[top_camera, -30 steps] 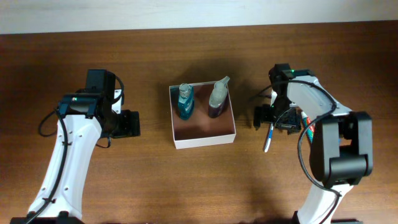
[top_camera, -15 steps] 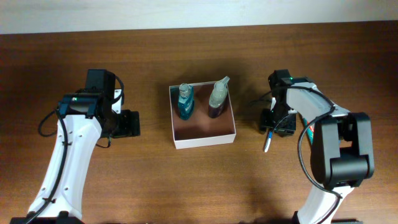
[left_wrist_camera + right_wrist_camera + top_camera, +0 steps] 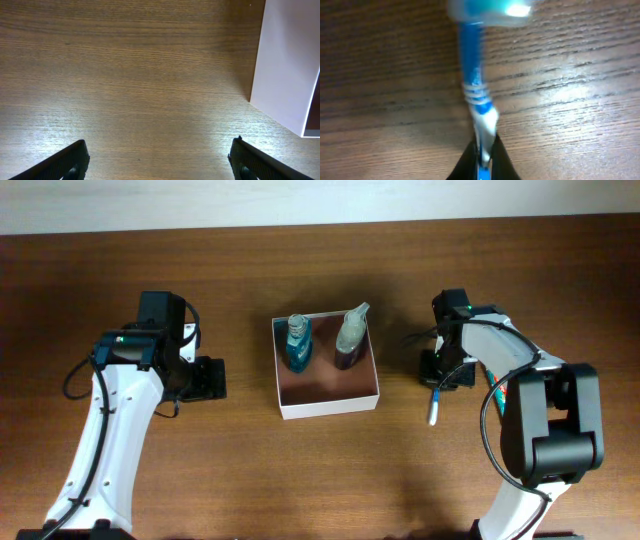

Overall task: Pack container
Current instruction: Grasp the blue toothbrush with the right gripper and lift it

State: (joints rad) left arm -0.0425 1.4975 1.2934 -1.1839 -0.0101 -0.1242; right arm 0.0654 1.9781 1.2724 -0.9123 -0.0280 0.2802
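The container (image 3: 330, 407) is a square white-walled box with a reddish-brown inside at mid-table. A blue bottle (image 3: 297, 344) and a clear-and-purple bottle (image 3: 349, 339) stand at its far side. Right of it, a blue and white toothbrush (image 3: 434, 408) lies on the wood. My right gripper (image 3: 440, 377) is shut on its handle, and the right wrist view shows the toothbrush (image 3: 474, 82) pinched between the dark fingertips of the gripper (image 3: 483, 161). My left gripper (image 3: 210, 378) stands open left of the container. In the left wrist view it (image 3: 160, 162) holds nothing, beside the container wall (image 3: 286, 70).
The brown wooden table (image 3: 320, 480) runs to a pale wall strip at the far edge. Both arm bases stand at the near edge, left and right. Black cables hang by each arm.
My right gripper has gone from wide open to shut on the toothbrush handle and shifted slightly. The left arm has not moved.
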